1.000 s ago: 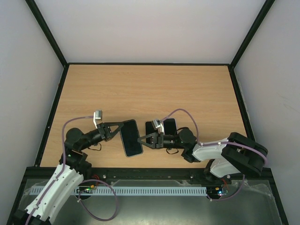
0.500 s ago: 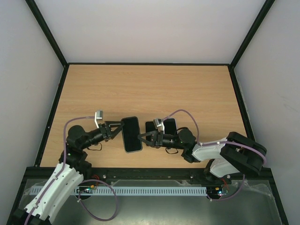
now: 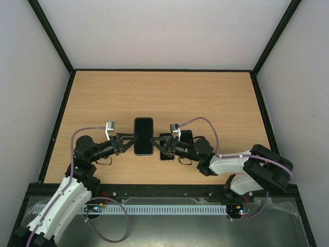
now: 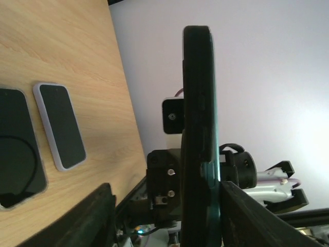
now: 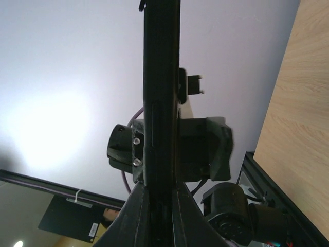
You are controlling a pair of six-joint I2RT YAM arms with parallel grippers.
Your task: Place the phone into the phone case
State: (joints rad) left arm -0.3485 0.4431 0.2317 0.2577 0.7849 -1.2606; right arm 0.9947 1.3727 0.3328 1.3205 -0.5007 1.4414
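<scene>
From above, your phone (image 3: 143,135) was a glossy black slab with rounded corners, held over the pale wood-grain tabletop (image 3: 164,98). Your left gripper (image 3: 128,143) sat at its 9 o'clock and your right gripper (image 3: 156,143) at its 3 o'clock. At the phone's 4 o'clock, partly under the right gripper, lay what looked like the phone case (image 3: 166,156). A second dark slab (image 3: 187,135) lay just past it.

In your left wrist view the phone (image 4: 198,103) stood edge-on, thin and matte black. The left gripper's fingers (image 4: 95,218) were spread wide, clasping nothing. On the wood the case (image 4: 15,149) showed a pale rim and a thin ring. The other slab (image 4: 60,126) had a lilac-white rim.

In your right wrist view the fingers (image 5: 134,216) were clamped tight on the phone's (image 5: 161,77) narrow edge. The left gripper's black body blocked the view beyond.
</scene>
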